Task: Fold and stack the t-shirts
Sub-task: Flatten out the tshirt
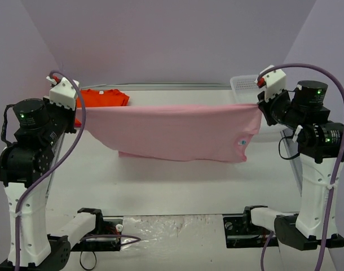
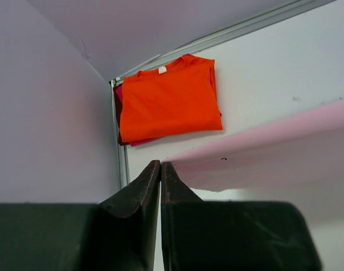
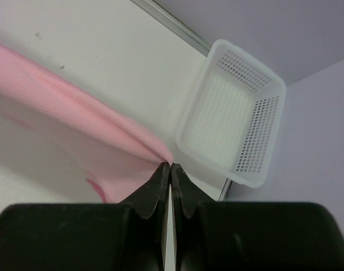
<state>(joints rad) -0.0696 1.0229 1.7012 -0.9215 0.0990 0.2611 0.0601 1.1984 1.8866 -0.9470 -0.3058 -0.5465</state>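
Note:
The light pink t-shirt (image 1: 172,132) hangs stretched in the air between both arms, sagging in the middle above the table. My left gripper (image 1: 82,110) is shut on its left corner; the pink cloth (image 2: 262,152) runs off from the fingertips (image 2: 161,165) to the right. My right gripper (image 1: 260,105) is shut on its right corner; the pink cloth (image 3: 76,130) runs left from the fingertips (image 3: 170,166). The bright orange t-shirt (image 1: 103,97) lies folded at the table's back left corner, and it also shows in the left wrist view (image 2: 169,99), with a darker red or pink cloth edge under it.
A white plastic mesh basket (image 1: 243,84) stands at the back right corner; it also shows in the right wrist view (image 3: 231,113). Purple walls close the table at back and sides. Crinkled clear plastic (image 1: 172,228) lies at the near edge between the arm bases.

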